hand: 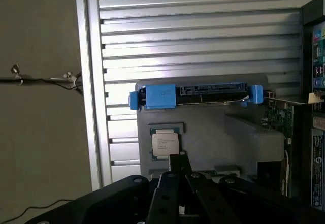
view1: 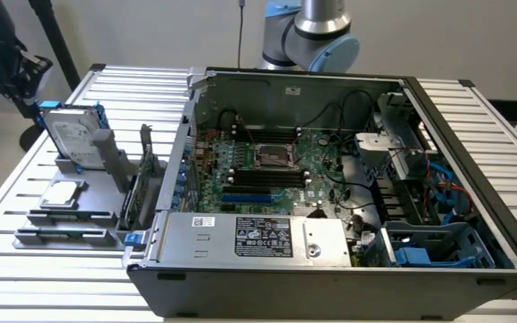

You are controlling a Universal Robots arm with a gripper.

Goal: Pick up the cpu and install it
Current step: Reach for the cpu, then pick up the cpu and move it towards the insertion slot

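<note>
Task stage: at the very start. Nothing has been picked up or installed.
Cpu: lies flat, silvery top up, in a shallow seat on the grey holder. The holder stands on the slatted bench, outside the computer case, on the exterior view's left.
Neighbours: the hard drive in its blue bracket stands on edge on the same holder, just behind the cpu and apart from it.
Socket: the square frame in the middle of the motherboard looks open and empty, so the seating is not yet done.
Left to do: all of it, by my judgement: the grasp, the carry into the case and the placing.
Pincer: the dark fingers appear pressed together at their tips, with nothing between them.
Cpu to pincer: in the wrist view the cpu sits just past the fingertips, almost in line with them and untouched. The whole holder fits in that view, so I judge the pincer to hang well above the cpu.
Arm: its upper joints rise behind the far wall of the case — away from the cpu's side of the bench.
</note>
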